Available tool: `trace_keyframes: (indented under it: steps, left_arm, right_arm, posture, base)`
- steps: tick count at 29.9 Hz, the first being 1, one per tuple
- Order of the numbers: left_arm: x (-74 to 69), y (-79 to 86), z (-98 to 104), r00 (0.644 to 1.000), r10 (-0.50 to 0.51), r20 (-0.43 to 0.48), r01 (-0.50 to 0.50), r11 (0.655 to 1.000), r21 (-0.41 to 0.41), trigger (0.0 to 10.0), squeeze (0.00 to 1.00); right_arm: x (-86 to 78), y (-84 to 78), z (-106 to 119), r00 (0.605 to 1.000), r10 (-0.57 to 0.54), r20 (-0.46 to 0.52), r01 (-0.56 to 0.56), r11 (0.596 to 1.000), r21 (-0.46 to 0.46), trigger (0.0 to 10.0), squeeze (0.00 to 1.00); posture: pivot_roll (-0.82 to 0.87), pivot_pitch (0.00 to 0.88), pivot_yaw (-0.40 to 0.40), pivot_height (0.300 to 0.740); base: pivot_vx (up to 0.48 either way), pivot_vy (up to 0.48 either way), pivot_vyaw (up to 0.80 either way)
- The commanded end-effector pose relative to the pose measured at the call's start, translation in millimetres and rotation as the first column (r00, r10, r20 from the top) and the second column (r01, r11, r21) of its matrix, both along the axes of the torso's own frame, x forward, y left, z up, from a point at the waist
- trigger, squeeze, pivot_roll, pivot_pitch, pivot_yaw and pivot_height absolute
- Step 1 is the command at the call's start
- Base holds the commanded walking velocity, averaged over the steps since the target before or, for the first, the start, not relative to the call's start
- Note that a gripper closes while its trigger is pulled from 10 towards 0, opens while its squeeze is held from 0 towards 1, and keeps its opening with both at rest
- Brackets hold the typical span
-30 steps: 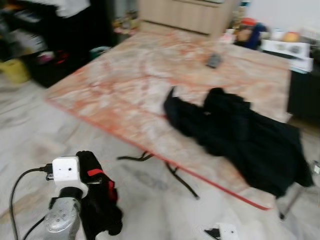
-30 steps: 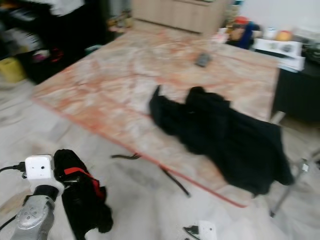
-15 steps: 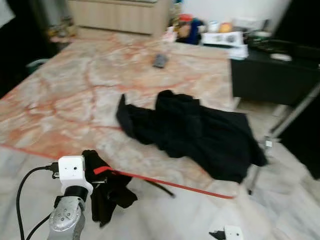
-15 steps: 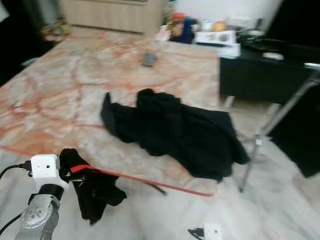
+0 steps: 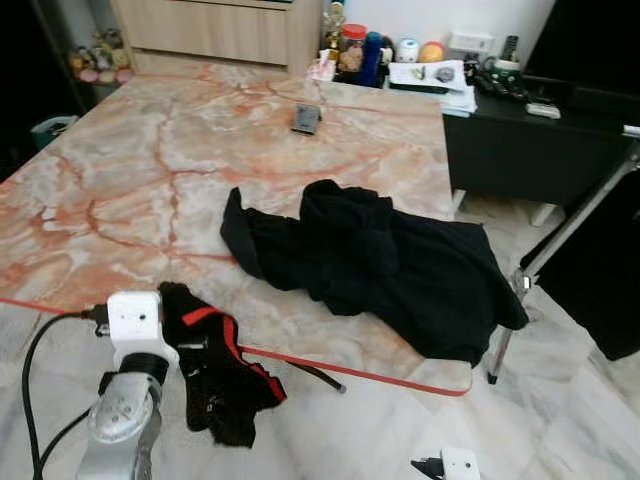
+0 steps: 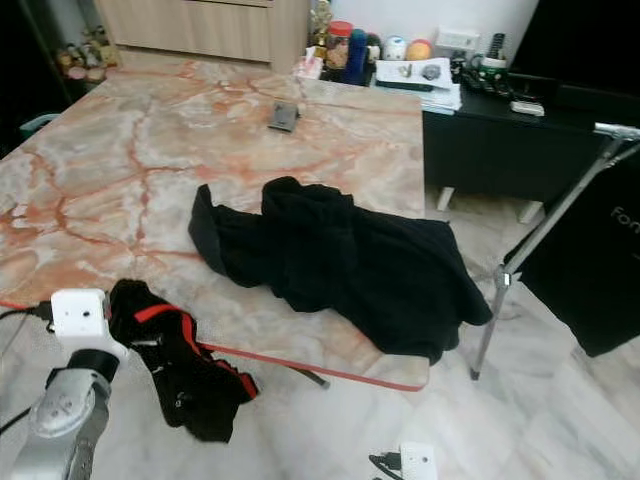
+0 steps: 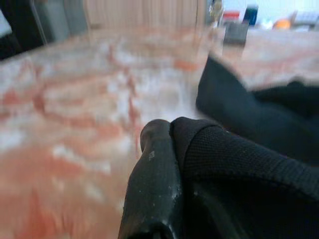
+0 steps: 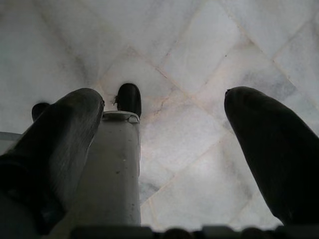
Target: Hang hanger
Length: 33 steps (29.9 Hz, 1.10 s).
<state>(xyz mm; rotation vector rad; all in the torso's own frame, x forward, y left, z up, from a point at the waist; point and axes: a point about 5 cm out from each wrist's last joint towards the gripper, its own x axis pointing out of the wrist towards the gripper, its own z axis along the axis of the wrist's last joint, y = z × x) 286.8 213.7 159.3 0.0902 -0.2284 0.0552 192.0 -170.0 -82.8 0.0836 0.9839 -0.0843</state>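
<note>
My left gripper (image 5: 188,332) is shut on a black garment with red trim (image 5: 225,375), which dangles below the front edge of the marble table (image 5: 130,190). In the left wrist view a black finger (image 7: 152,191) presses against the black knit cloth (image 7: 239,174). A larger black clothing pile (image 5: 385,260) lies on the table's right half. My right gripper (image 8: 164,149) hangs open over the pale tiled floor, with nothing between its fingers.
A small dark object (image 5: 306,118) rests on the far part of the table. A black low cabinet (image 5: 530,145) stands at the right, with a slanted metal stand leg (image 5: 565,240) before it. Bottles (image 5: 370,55) crowd the back. A white device (image 5: 460,465) sits on my right arm, above the floor.
The camera has swung, so the table now shows more squarely and sharply. The black garment stays in my left gripper and hangs much as before.
</note>
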Motion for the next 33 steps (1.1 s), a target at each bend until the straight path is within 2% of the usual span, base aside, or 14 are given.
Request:
trace_keyframes:
  steps: [1, 4, 11, 12, 13, 14, 15, 16, 18, 20, 21, 22, 25, 33]
  left_arm:
    - [5.9, -4.4, 38, 0.990, -0.041, 0.136, 0.036, 0.998, 0.043, 10.0, 0.00]
    - [14.4, -5.0, 62, 0.978, -0.074, 0.193, 0.060, 0.995, 0.078, 10.0, 0.00]
    - [14.4, -5.0, 62, 0.978, -0.074, 0.193, 0.060, 0.995, 0.078, 10.0, 0.00]
    - [17.6, -5.2, 70, 0.974, -0.086, 0.209, 0.069, 0.994, 0.086, 10.0, 0.00]
    - [48.9, -14.0, 101, 0.957, -0.146, 0.250, 0.117, 0.985, 0.130, 10.0, 0.00]
    - [72.0, -22.6, 132, 0.940, -0.191, 0.284, 0.148, 0.975, 0.166, 10.0, 0.00]
    - [87.0, -29.5, 158, 0.929, -0.216, 0.301, 0.163, 0.968, 0.192, 10.0, 0.00]
    - [96.5, -34.8, 175, 0.925, -0.227, 0.304, 0.169, 0.964, 0.205, 10.0, 0.00]
    - [101.3, -38.5, 184, 0.923, -0.227, 0.310, 0.175, 0.967, 0.187, 10.0, 0.00]
    - [99.1, -42.5, 184, 0.913, -0.237, 0.331, 0.196, 0.968, 0.154, 10.0, 0.00]
    - [95.5, -45.1, 176, 0.911, -0.241, 0.335, 0.214, 0.970, 0.118, 10.0, 0.00]
    - [95.5, -45.1, 176, 0.911, -0.241, 0.335, 0.214, 0.970, 0.118, 10.0, 0.00]
    - [90.0, -46.9, 158, 0.916, -0.248, 0.315, 0.226, 0.968, 0.105, 10.0, 0.00]
    - [84.4, -33.8, 143, 0.914, -0.236, 0.331, 0.222, 0.972, 0.080, 10.0, 0.00]
  right_arm:
    - [-7.7, -1.5, -4, 1.000, -0.016, -0.024, 0.016, 1.000, 0.003, 10.0, 0.00]
    - [-7.5, -0.7, -4, 1.000, -0.020, -0.023, 0.020, 1.000, 0.005, 10.0, 0.00]
    - [-7.5, -0.7, -4, 1.000, -0.020, -0.023, 0.020, 1.000, 0.005, 10.0, 0.00]
    - [-7.4, -0.5, -4, 1.000, -0.021, -0.023, 0.022, 1.000, 0.006, 10.0, 0.00]
    - [-6.6, 0.7, -3, 0.999, -0.029, -0.020, 0.029, 1.000, 0.009, 10.0, 0.00]
    - [-5.8, 1.8, -3, 0.999, -0.036, -0.018, 0.036, 0.999, 0.012, 10.0, 0.00]
    - [-5.3, 2.6, -3, 0.999, -0.040, -0.016, 0.040, 0.999, 0.014, 10.0, 0.00]
    - [-5.0, 3.2, -3, 0.999, -0.044, -0.014, 0.044, 0.999, 0.016, 10.0, 0.00]
    - [-5.2, 4.1, -3, 0.998, -0.059, -0.012, 0.059, 0.998, 0.020, 10.0, 0.00]
    - [-5.8, 5.1, -3, 0.997, -0.082, -0.009, 0.082, 0.996, 0.028, 10.0, 0.00]
    - [-5.8, 5.4, -3, 0.996, -0.091, -0.008, 0.091, 0.995, 0.031, 10.0, 0.00]
    - [-5.8, 5.4, -3, 0.996, -0.091, -0.008, 0.091, 0.995, 0.031, 10.0, 0.00]
    - [-5.6, 6.0, -3, 0.996, -0.085, -0.012, 0.085, 0.996, 0.028, 10.0, 0.00]
    - [-5.4, 6.7, -3, 0.996, -0.085, -0.010, 0.086, 0.996, 0.032, 10.0, 0.00]
  posture:
    - [0.14, 0.124, -0.031, 0.740]
    - [0.14, 0.122, -0.027, 0.740]
    - [0.14, 0.122, -0.027, 0.740]
    - [0.14, 0.120, -0.025, 0.740]
    - [0.15, 0.103, -0.004, 0.740]
    - [0.15, 0.100, -0.002, 0.740]
    - [0.15, 0.100, 0.001, 0.740]
    - [0.15, 0.098, 0.007, 0.740]
    - [0.13, 0.090, 0.022, 0.740]
    - [0.12, 0.088, 0.028, 0.740]
    - [0.12, 0.091, 0.025, 0.740]
    - [0.12, 0.091, 0.025, 0.740]
    - [0.13, 0.099, 0.021, 0.740]
    - [0.14, 0.103, 0.020, 0.740]
  base:
    - [0.000, 0.000, 0.00]
    - [0.000, 0.000, 0.00]
    - [0.000, 0.000, 0.00]
    - [0.000, 0.000, 0.00]
    - [0.000, 0.000, 0.00]
    - [0.000, 0.000, 0.00]
    - [0.000, 0.000, 0.00]
    - [0.000, 0.000, 0.00]
    - [0.000, 0.000, 0.00]
    - [0.000, 0.000, 0.00]
    - [0.000, 0.000, 0.00]
    - [0.000, 0.000, 0.00]
    - [0.000, 0.000, 0.00]
    - [0.000, 0.000, 0.00]
